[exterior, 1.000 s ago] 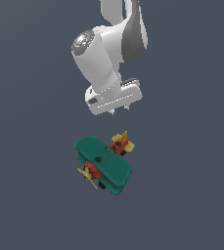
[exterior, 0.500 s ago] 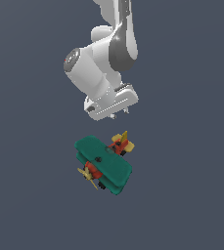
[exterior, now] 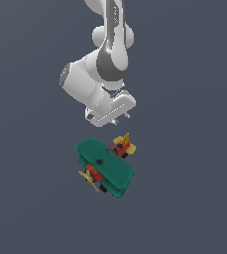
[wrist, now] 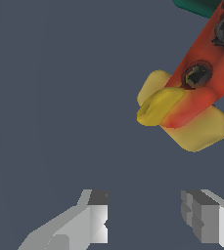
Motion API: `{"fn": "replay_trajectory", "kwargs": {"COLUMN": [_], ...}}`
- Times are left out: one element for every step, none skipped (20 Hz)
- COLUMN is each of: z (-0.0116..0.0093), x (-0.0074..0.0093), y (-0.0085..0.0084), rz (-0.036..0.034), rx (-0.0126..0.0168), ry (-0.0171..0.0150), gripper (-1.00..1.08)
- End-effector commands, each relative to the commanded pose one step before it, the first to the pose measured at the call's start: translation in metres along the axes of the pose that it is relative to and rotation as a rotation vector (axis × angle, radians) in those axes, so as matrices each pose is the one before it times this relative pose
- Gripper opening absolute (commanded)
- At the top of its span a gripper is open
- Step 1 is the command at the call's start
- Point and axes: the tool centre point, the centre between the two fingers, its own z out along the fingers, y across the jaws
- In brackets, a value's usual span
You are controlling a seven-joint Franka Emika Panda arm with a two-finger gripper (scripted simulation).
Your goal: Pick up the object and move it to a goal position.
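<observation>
The gripper (wrist: 145, 222) is held w/ fingers (wrist: 91, 219) spread apart, nothing gripped betw. them. The toy plane (exterior: 105, 163) is seen just beyond the fingertips, not touched; only its red body, yellow tail (wrist: 182, 117) & a bit of green wing are shown in the wrist view.

The toy plane (exterior: 105, 166) has green wings, a red body and a yellow tail. My gripper (wrist: 145, 219) is white and grey.

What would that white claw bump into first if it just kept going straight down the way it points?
Probably the bare grey floor, just beside the toy biplane's yellow tail: in the wrist view the open white gripper aims off the tail. Depth is unclear.
</observation>
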Motion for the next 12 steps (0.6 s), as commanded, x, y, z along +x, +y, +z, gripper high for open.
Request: {"fn": "replay_trajectory", "kwargs": {"z": [0.00311,0.00111,0.00105,0.00099,0.00093,0.00088,0.00082,0.00076,0.00070,0.00065,0.00060,0.00054], "x": [0.00086,0.00033,0.00034,0.00036,0.00038,0.00039,0.00041,0.00043,0.00044,0.00046,0.00048,0.00050], "y": [0.00286,0.00118,0.00118,0.00119,0.00119,0.00120,0.00120,0.00120,0.00120,0.00120,0.00120,0.00120], "rz": [-0.00028,0.00005,0.00006,0.00008,0.00009,0.00010,0.00011,0.00012,0.00013,0.00014,0.00015,0.00015], "rx": [0.03696,0.01431,0.01423,0.01413,0.01405,0.01395,0.01383,0.01373,0.01363,0.01350,0.01339,0.01327], "ry": [0.01630,0.00680,0.00707,0.00734,0.00762,0.00788,0.00814,0.00841,0.00868,0.00893,0.00919,0.00944], "gripper": [0.28,0.28,0.28,0.28,0.28,0.28,0.28,0.28,0.28,0.28,0.28,0.28]}}
